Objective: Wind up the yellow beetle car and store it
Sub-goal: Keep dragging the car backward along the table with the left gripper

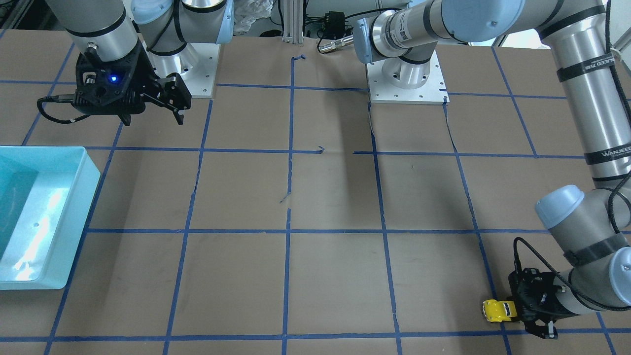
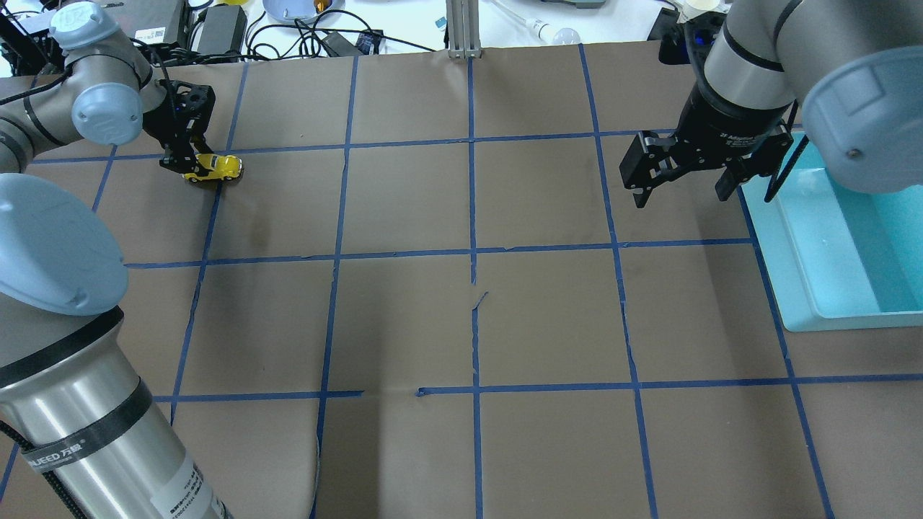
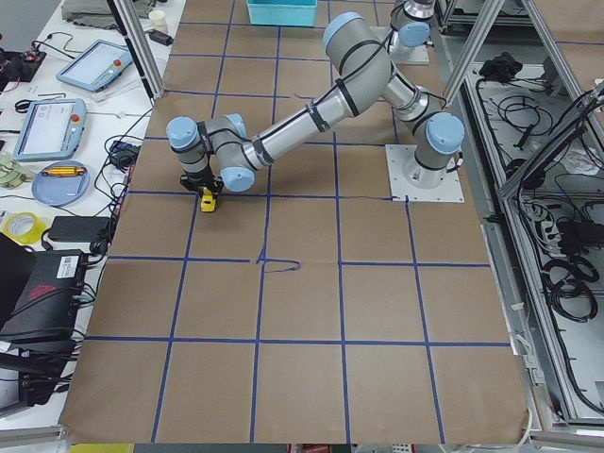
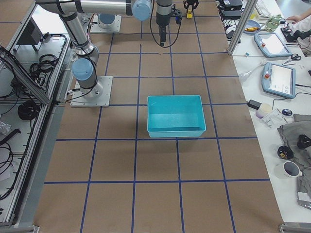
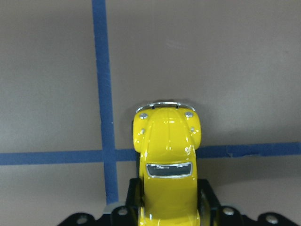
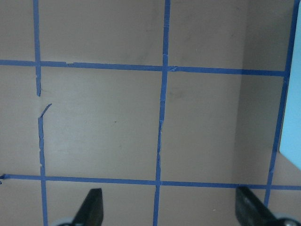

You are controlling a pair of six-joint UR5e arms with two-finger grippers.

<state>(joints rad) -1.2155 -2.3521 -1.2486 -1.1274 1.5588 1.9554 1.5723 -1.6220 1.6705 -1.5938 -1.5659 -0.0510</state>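
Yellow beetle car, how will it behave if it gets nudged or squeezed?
The yellow beetle car probably rolls easily on the flat paper. Its glossy, rounded body looks slippery and might squirt from a pinch. Tiny, so likely light.

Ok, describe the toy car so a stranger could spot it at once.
On the brown table gridded with blue tape, go to the far side on the robot's left, away from the teal bin. There the left gripper straddles the rear of the yellow beetle car, across one of those lines. It is the only yellow thing there, tiny and glossy.
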